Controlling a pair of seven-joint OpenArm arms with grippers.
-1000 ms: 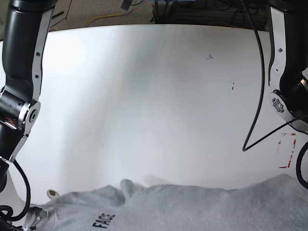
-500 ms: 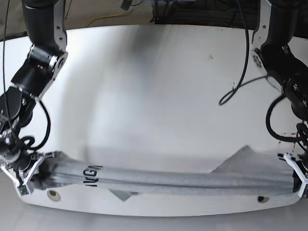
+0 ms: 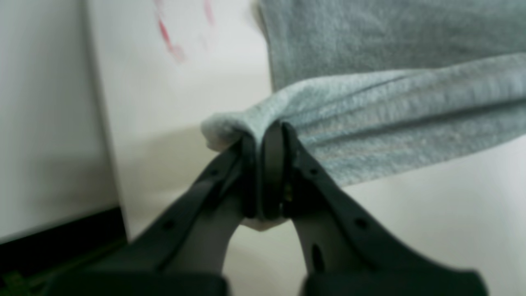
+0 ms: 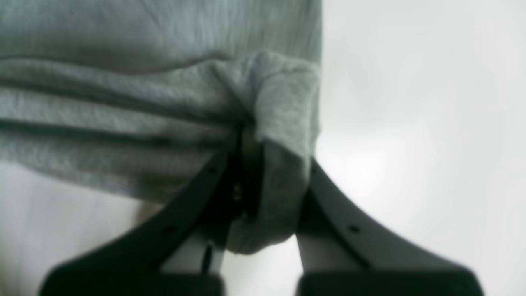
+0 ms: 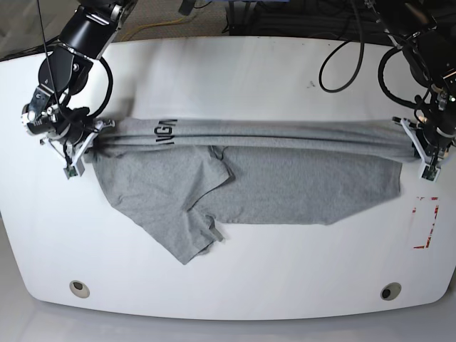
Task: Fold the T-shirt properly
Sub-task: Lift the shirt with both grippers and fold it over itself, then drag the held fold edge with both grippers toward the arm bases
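The heather-grey T-shirt [image 5: 285,182] lies across the middle of the white table [image 5: 235,71]. Its top edge is pulled taut in a bunched band between both grippers. Part of the black lettering [image 5: 162,128] shows on that band. A sleeve [image 5: 187,239] trails toward the front. My left gripper [image 5: 427,155] is shut on the shirt's right end; the left wrist view shows the fingers [image 3: 263,139] pinching the grey fabric [image 3: 390,115]. My right gripper [image 5: 73,155] is shut on the shirt's left end; the right wrist view shows the grey fabric [image 4: 123,115] bunched between its fingers [image 4: 267,160].
A red marking [image 5: 426,224] is on the table at the right edge. Two round holes [image 5: 79,288] [image 5: 387,291] sit near the front edge. Cables [image 5: 342,64] hang from the arm at the back right.
Both grippers have carried the shirt from the table's front edge back to mid-table. The body of the shirt now lies spread flat below the taut band.
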